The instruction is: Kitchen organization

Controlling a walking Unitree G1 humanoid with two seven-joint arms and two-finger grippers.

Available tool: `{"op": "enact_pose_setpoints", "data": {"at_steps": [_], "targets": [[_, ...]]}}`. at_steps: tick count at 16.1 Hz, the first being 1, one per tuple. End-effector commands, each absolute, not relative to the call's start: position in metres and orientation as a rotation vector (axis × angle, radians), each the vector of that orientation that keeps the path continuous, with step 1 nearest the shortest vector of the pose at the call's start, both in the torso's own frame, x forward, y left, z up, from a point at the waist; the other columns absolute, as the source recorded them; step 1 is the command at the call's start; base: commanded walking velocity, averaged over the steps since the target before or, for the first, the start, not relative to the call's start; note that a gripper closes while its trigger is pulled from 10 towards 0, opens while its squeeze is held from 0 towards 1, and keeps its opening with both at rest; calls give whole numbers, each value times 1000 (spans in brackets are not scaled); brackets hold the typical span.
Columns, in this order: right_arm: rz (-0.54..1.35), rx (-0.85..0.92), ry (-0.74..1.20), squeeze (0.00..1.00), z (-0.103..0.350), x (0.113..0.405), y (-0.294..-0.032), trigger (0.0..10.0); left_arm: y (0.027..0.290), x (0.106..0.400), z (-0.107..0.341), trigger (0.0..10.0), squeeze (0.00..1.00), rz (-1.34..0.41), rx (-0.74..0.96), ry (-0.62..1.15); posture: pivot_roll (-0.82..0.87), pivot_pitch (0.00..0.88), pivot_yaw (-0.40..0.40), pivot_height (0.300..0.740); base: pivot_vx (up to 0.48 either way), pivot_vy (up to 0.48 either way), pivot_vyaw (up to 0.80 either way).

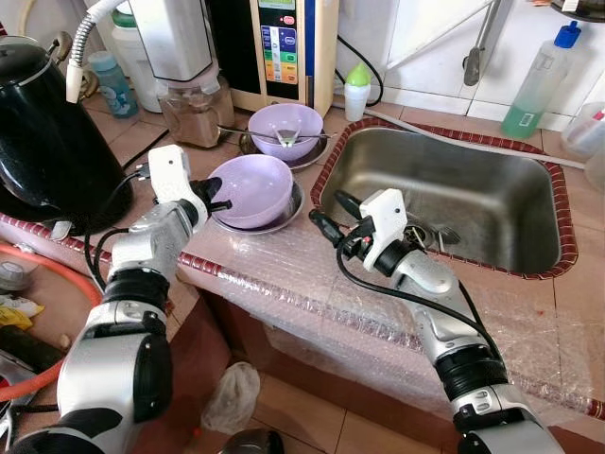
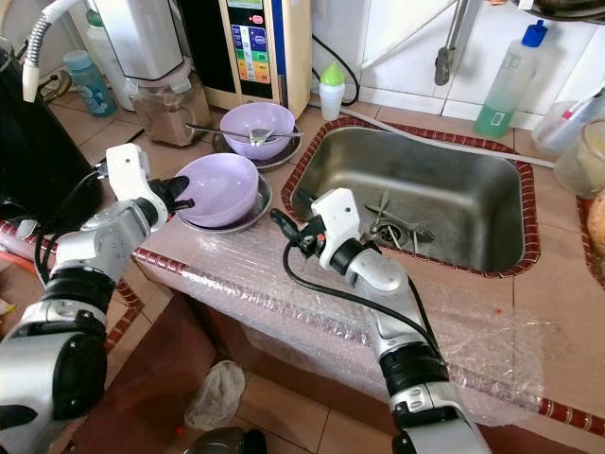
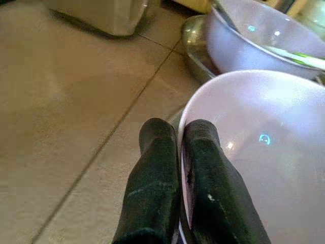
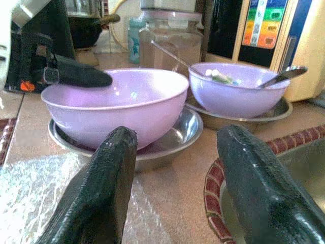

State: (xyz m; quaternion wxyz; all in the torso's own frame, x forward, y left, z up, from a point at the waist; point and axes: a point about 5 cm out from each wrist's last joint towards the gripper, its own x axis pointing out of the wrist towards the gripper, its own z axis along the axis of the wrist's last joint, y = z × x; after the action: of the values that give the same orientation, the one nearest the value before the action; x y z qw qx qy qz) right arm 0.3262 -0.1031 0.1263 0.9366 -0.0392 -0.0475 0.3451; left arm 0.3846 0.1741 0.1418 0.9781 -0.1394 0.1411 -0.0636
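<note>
Purple bowl (image 1: 251, 190) on a metal plate (image 1: 284, 218) on the counter (image 1: 284, 270), just left of the sink (image 1: 454, 194). Pinched at its rim by the left gripper (image 1: 219, 202), one finger inside, one outside. Right gripper (image 1: 326, 219) spread open, near the plate, touching nothing. Second purple bowl (image 1: 285, 130) behind, holding a spoon (image 1: 274, 137).

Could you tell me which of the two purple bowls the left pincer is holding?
The near bowl, the empty one: the left pincer is shut on its rim. The far bowl holds a spoon.
</note>
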Motion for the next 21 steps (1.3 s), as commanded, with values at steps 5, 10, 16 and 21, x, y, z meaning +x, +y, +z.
{"op": "enact_pose_setpoints", "data": {"at_steps": [5,10,16,21], "targets": [[701,-75,-27,0,125,331,-92,10000,166,382,143,0,0,-168,-273,227,40,0,90,740,0,0,0],[586,70,-130,0,150,342,-98,10000,163,383,163,0,0,-165,-154,55,46,0,87,740,0,0,0],[605,334,-113,0,166,348,-81,10000,135,378,196,0,0,-285,77,-197,39,0,86,740,0,0,0],[489,410,-11,0,161,359,-79,0,120,369,205,0,0,-353,161,-315,45,0,81,740,0,0,0]]}}
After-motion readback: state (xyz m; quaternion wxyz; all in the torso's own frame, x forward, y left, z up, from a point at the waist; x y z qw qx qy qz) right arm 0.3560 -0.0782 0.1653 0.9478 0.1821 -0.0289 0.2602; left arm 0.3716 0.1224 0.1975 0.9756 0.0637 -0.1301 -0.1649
